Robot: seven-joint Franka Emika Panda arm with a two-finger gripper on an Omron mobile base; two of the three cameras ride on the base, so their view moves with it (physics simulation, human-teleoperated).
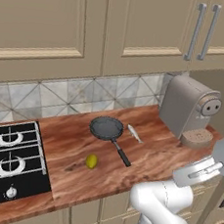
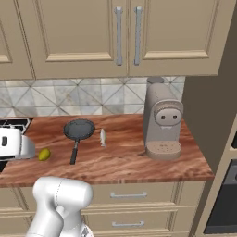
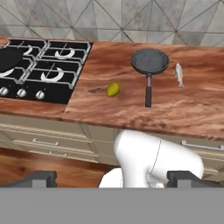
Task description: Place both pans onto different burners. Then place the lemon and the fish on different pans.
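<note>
The grey-inside pan rests on the wooden counter, its black handle pointing toward the counter's front edge. Just to its right lies the small silvery fish. The yellow-green lemon sits left of the pan handle, between the pan and the hob. An all-black pan lies on the hob's left burners, cut off by the frame edge. My gripper is open, held back from the counter and well apart from everything, with nothing between its fingertips. The same grey-inside pan, fish and lemon show in the left base view.
A grey coffee machine stands on the counter right of the fish. Wall cabinets hang above a tiled backsplash. Two bare ring burners lie on the hob's right side, with knobs along its front.
</note>
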